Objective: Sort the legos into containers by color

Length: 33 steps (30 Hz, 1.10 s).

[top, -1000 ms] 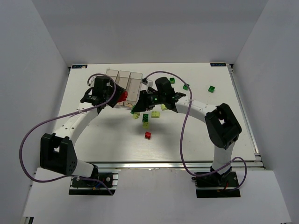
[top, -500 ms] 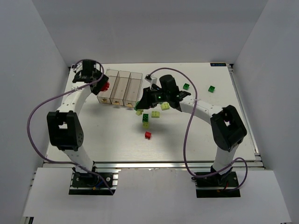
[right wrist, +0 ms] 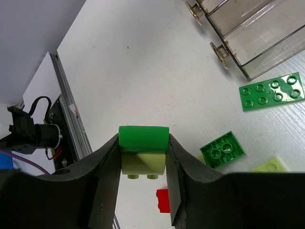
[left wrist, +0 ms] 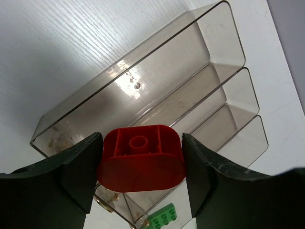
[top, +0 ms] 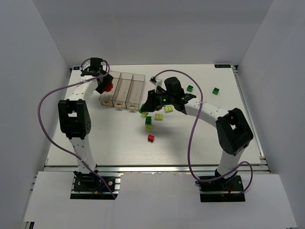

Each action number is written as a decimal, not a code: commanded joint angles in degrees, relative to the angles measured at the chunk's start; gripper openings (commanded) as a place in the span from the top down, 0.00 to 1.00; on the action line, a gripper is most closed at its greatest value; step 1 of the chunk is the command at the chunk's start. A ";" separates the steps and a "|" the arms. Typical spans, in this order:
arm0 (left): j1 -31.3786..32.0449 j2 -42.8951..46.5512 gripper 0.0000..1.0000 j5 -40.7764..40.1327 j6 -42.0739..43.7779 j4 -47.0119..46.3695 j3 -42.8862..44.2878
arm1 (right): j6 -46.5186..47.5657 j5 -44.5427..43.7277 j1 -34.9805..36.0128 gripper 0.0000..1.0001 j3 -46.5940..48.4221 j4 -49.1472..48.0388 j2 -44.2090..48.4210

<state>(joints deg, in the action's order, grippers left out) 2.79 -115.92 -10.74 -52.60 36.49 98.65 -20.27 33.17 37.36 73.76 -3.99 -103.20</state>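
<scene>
White table (top: 205,138) boxed in by grey walls. Toward its far left, three joined bins (left wrist: 143,81) of smoky clear plastic. At the leftmost bin, left gripper (left wrist: 141,160) clenched on a red brick (left wrist: 141,150), hollow underside toward the wrist camera. Just right of the bins, right gripper (right wrist: 143,155) clamped on a green brick (right wrist: 143,137) stacked on a pale brick (right wrist: 143,164), apparently held off the table. Loose bricks (top: 151,138) scattered nearby. Probably light, rigid, slick plastic. Best pinched squarely across flat side walls, to avoid pivoting or splitting the stacked pair.
</scene>
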 commanded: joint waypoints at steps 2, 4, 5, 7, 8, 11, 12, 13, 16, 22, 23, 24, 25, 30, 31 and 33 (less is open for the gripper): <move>-0.15 -0.01 0.96 -1.12 -0.66 0.86 1.99 | 1.29 0.05 -0.45 1.00 -0.19 -1.02 2.83; -0.15 -0.10 0.92 -0.86 -0.92 0.17 1.63 | 1.38 0.05 -0.63 1.00 -0.19 -0.93 2.74; -0.24 -0.27 0.88 -0.51 -1.01 -0.01 1.37 | 1.38 0.05 -0.63 1.00 -0.19 -0.93 2.83; -0.24 -0.45 0.83 -0.07 -1.10 -0.28 1.28 | 1.46 0.05 -0.71 1.00 -0.19 -0.93 2.83; -0.24 -0.54 0.80 0.11 -1.10 -0.28 1.28 | 1.46 0.14 -0.80 1.00 -0.28 -0.93 2.83; -0.15 -0.54 0.65 0.37 -1.10 -0.28 1.19 | 1.46 0.23 -0.80 1.00 -0.28 -0.85 2.83; -0.24 -0.36 0.63 0.28 -1.10 -0.28 1.11 | 1.46 0.23 -0.80 1.00 -0.28 -0.85 2.83; -0.24 -0.36 0.62 0.28 -1.02 -0.28 1.10 | 1.38 0.23 -0.80 1.00 -0.28 -0.93 2.91; -0.15 -0.27 0.59 0.20 -1.01 -0.19 1.02 | 1.29 0.23 -0.80 1.00 -0.19 -0.93 2.83; -0.24 -0.01 0.50 0.02 -1.10 -0.28 0.84 | 1.29 0.23 -0.80 1.00 -0.28 -0.85 3.18; -0.24 0.08 0.49 0.02 -1.10 -0.19 0.75 | 1.29 0.23 -0.80 1.00 -0.28 -0.85 3.18; -0.15 0.17 0.47 0.11 -1.19 -0.37 0.67 | 1.29 0.23 -0.80 1.00 -0.28 -0.93 3.18; -0.15 0.43 0.44 0.11 -1.28 -0.28 0.49 | 1.37 0.23 -0.80 1.00 -0.28 -0.85 3.27; -0.15 0.96 0.30 0.02 -1.19 -0.28 0.05 | 1.81 0.14 -0.89 1.00 -0.10 -0.58 3.44; -0.15 1.13 0.29 0.02 -1.19 -0.28 -0.04 | 1.90 0.14 -0.80 1.00 -0.10 -0.58 3.44; -0.24 1.83 0.24 0.02 -1.19 -1.06 -0.83 | 2.17 0.23 -0.80 1.00 0.16 -0.32 3.44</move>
<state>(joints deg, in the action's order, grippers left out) 2.79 -117.05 -10.52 -53.63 36.82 98.76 -19.38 33.17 36.75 73.32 -3.88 -102.59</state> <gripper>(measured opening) 0.752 0.432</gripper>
